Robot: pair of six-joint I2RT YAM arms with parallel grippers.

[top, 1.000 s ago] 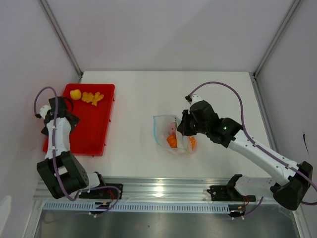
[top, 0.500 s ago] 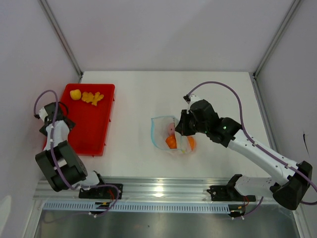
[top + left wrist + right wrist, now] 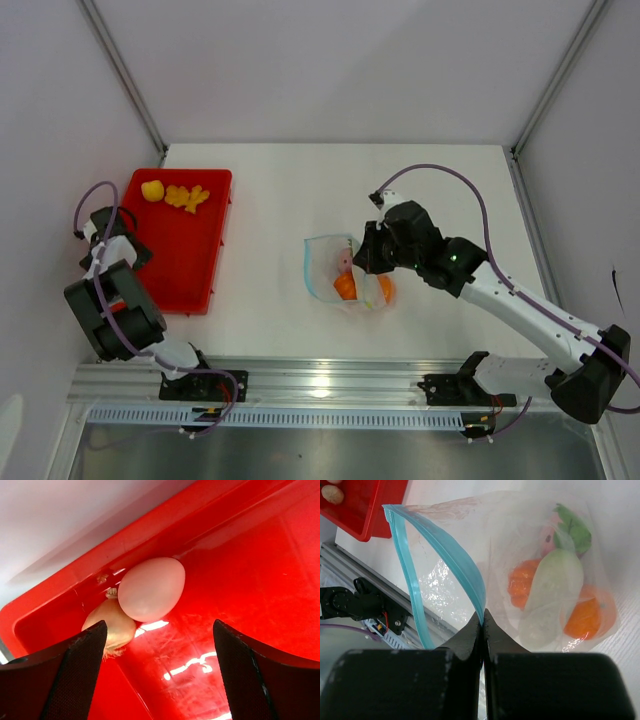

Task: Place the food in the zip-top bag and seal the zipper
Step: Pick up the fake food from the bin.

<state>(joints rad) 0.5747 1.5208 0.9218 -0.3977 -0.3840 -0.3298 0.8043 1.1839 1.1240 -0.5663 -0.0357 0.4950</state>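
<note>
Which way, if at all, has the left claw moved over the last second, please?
Yes: the left claw has moved down, into the red tray toward the pink egg.

Behind pink egg (image 3: 151,589), tan food piece (image 3: 107,627) half hidden; left fingers (image 3: 75,675) cut off at lower edge.

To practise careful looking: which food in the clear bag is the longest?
The pale whitish piece, lying lengthwise between the two rounder orange pieces and beside the pink one.

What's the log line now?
left gripper: open near pale pink toy egg in red plastic tray | right gripper: shut on blue-teal zipper of clear zip-top bag
</note>
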